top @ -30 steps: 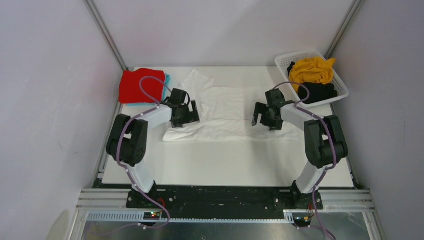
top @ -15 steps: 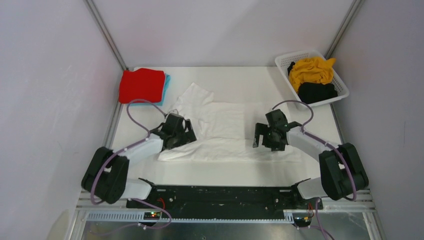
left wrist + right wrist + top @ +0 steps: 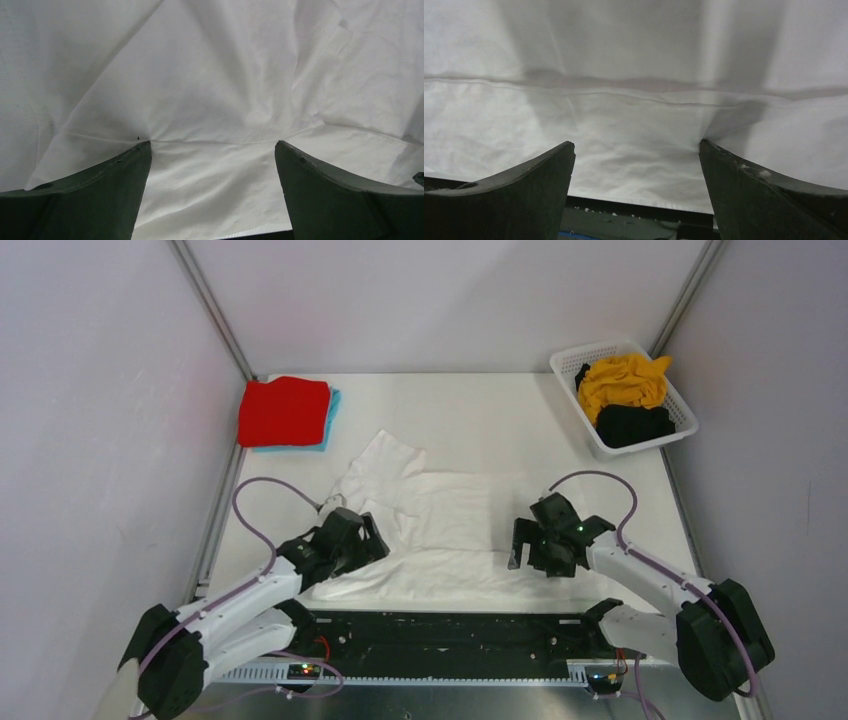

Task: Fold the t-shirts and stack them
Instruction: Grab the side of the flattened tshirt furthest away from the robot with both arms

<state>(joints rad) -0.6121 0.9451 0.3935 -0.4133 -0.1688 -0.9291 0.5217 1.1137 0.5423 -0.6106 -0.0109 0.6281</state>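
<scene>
A white t-shirt (image 3: 450, 515) lies spread flat across the middle of the table, its hem near the front edge. My left gripper (image 3: 358, 542) is open, with its fingertips pressed down on the shirt's left part (image 3: 215, 90). My right gripper (image 3: 533, 550) is open, with its fingertips pressed on the shirt's right part near a hem seam (image 3: 634, 95). In both wrist views the jaws stand wide apart with white cloth between them and nothing clamped. A folded red t-shirt (image 3: 284, 411) lies on a light blue one (image 3: 333, 407) at the back left.
A white slotted basket (image 3: 680, 405) at the back right holds a crumpled mustard yellow shirt (image 3: 625, 378) and a black shirt (image 3: 632, 426). The table's dark front edge (image 3: 624, 212) is just below the right fingers. Grey walls stand on both sides.
Both arms have drawn back toward the near edge, and the white shirt has slid with them toward the front of the table. Both grippers stay open.
</scene>
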